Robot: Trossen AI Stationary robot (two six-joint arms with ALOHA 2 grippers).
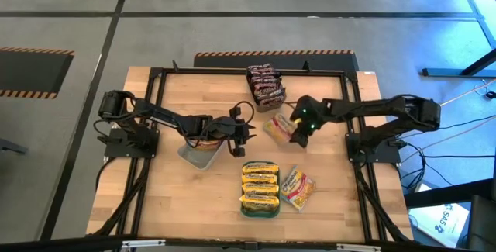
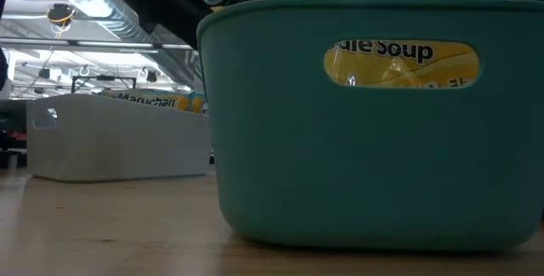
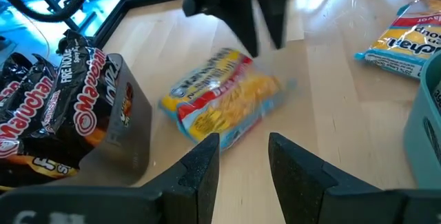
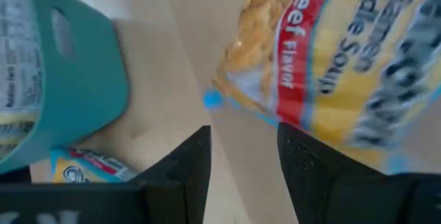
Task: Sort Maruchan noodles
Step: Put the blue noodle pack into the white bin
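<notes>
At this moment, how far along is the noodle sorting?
Done: yellow packets fill the teal tray, dark packets the tray at the far edge. In hand: right gripper hovers open over a beef packet. Left: that one, plus another packet beside the teal tray.

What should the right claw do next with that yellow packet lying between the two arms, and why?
Probably draw the right claw back and leave the yellow packet for the left claw. Its fingers stand apart right over the packet, which lies loose on the table, outside the teal tray that already holds yellow packets. The left claw waits nearby, holding nothing.
</notes>
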